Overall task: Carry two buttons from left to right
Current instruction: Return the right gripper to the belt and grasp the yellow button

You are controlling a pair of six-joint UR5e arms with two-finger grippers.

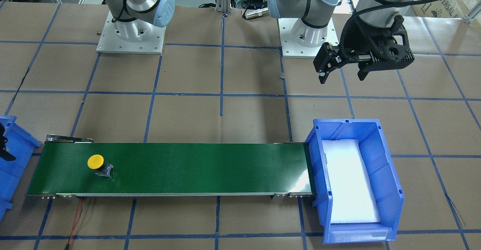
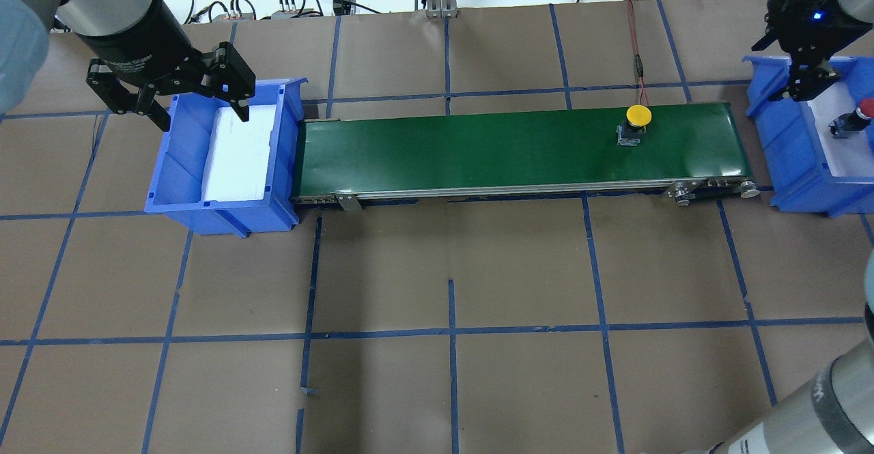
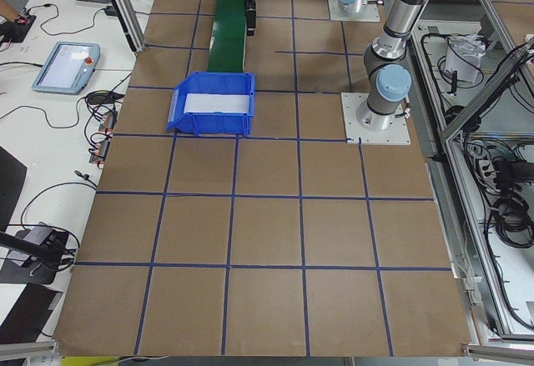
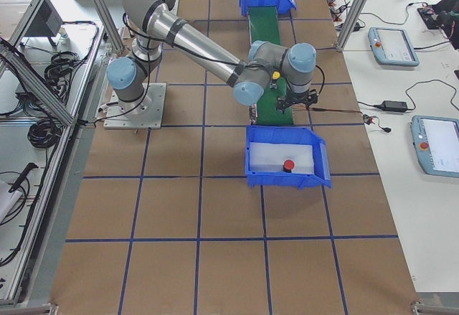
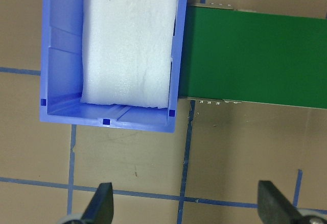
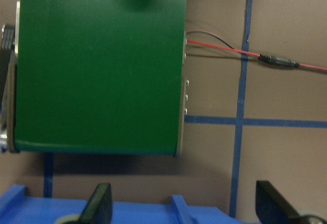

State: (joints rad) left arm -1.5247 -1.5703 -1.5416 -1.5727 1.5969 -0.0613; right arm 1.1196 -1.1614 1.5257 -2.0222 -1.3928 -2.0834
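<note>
The yellow button (image 1: pixel 96 163) (image 2: pixel 637 123) stands on the green conveyor belt (image 1: pixel 195 167) (image 2: pixel 478 153), close to the belt's end on my right side. The red button (image 2: pixel 862 109) (image 4: pixel 288 165) lies on white foam inside the right blue bin (image 2: pixel 792 167). My right gripper (image 2: pixel 806 85) (image 6: pixel 184 208) hangs open and empty over that bin's belt-side edge. My left gripper (image 2: pixel 203 118) (image 1: pixel 342 79) (image 5: pixel 186 206) is open and empty, hovering beside the left blue bin (image 2: pixel 177 160) (image 5: pixel 56 55), which holds only white foam.
A red and black cable (image 2: pixel 638 58) (image 6: pixel 230 48) runs from the belt's right end across the table. The two arm bases (image 1: pixel 131 35) sit at the robot's side of the table. Tablets and wires (image 3: pixel 71 62) lie on a side bench.
</note>
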